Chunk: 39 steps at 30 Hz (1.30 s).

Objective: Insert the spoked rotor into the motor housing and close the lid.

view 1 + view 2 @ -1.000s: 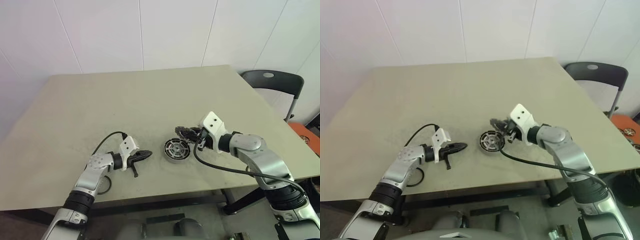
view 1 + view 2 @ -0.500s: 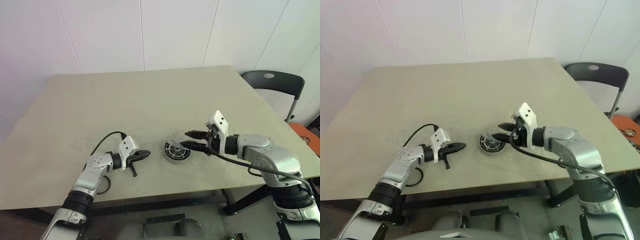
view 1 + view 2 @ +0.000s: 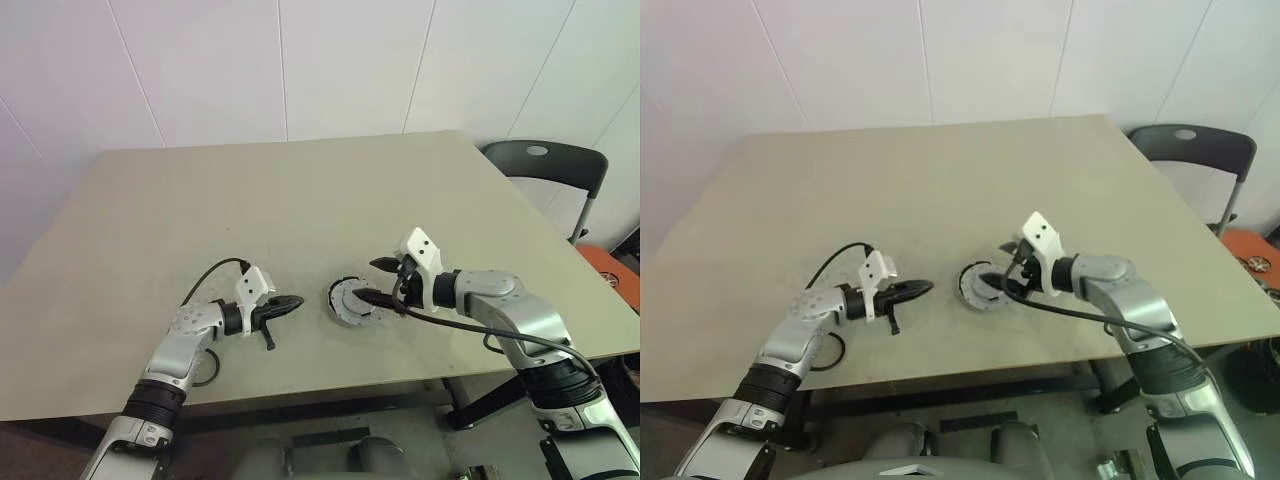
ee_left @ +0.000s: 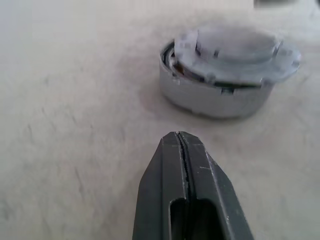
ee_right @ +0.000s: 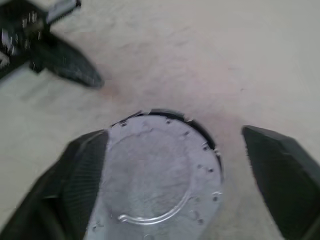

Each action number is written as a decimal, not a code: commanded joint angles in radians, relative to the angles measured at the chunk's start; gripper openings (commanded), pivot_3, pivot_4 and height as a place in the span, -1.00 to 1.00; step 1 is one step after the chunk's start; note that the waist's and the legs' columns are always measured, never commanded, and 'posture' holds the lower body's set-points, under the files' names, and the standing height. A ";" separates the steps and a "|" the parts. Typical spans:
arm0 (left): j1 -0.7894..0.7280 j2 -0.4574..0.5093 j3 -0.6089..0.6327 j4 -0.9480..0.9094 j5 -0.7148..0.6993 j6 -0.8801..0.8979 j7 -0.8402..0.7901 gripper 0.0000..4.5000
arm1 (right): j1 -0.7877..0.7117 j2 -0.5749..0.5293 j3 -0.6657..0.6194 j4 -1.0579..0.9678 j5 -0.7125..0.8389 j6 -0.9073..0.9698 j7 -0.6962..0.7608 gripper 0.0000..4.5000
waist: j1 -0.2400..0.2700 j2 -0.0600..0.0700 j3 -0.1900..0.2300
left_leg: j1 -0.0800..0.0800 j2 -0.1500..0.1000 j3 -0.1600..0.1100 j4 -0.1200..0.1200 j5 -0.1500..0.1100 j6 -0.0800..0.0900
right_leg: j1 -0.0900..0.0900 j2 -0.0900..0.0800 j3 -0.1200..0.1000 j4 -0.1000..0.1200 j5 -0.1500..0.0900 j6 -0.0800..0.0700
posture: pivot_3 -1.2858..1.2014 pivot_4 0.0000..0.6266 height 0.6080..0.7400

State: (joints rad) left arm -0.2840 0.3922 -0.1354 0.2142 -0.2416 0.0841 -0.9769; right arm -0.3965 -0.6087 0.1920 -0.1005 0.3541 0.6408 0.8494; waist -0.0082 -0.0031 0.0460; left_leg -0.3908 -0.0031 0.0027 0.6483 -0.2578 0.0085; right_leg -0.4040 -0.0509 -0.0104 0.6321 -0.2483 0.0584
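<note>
Two changes are seen against the pictures of a second ago. First, the lid [image 3: 352, 298], which was carried in the right tool [image 3: 377, 281] above and to the right of the motor housing [image 4: 215, 95], is now laid on top of that housing, near the front middle of the counter [image 3: 300, 200]. The spoked rotor in the housing, which was open to the eye before, is now covered by the grey cap. Second, the right tool has been released: its two fingers [image 5: 82, 170] are spread wide, one on each side of the lid, and in the right wrist view no finger is pressed on it.

In the left wrist view the lid seems to be slightly tilted and shifted on the housing, with a dark gap on one side, so it is judged that it is placed but not yet seated fully. The spoked rotor is hidden under the lid.

The left tool [image 3: 289, 302] is clenched on nothing and is held just above the counter, to the left of the housing, pointed at it but apart from it.
</note>
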 commanded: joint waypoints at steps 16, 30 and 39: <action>-0.002 0.014 0.023 -0.053 -0.015 0.010 0.007 -1.00 | -0.033 0.026 0.098 0.080 -0.133 0.021 -0.001 0.99 | -0.001 -0.001 -0.001 | 0.001 0.000 0.000 0.001 0.000 0.000 | 0.001 0.000 0.000 0.000 0.000 0.000 | 0.03 -1.00 1.00; -0.002 0.020 0.021 -0.045 0.001 -0.001 0.025 -1.00 | -0.046 0.118 -0.002 0.082 -0.005 0.129 0.022 0.35 | -0.002 -0.001 -0.001 | 0.010 0.000 0.000 0.000 0.000 0.000 | 0.009 0.000 0.001 0.001 -0.001 -0.002 | 0.03 -1.00 1.00; -0.004 0.018 0.017 -0.034 0.013 -0.005 0.029 -1.00 | -0.064 0.127 0.008 0.137 -0.080 0.057 -0.029 0.35 | -0.003 -0.001 -0.001 | 0.009 0.000 0.000 -0.001 0.000 0.000 | 0.007 0.000 0.001 0.001 -0.001 -0.002 | 0.03 -1.00 1.00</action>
State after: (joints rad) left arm -0.2779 0.4057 -0.1263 0.1895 -0.2292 0.0976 -0.9518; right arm -0.4476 -0.4696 0.1882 0.0333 0.3069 0.7323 0.8294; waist -0.0110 -0.0037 0.0453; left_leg -0.3822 -0.0029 0.0031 0.6476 -0.2579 0.0084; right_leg -0.3969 -0.0506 -0.0093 0.6330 -0.2496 0.0562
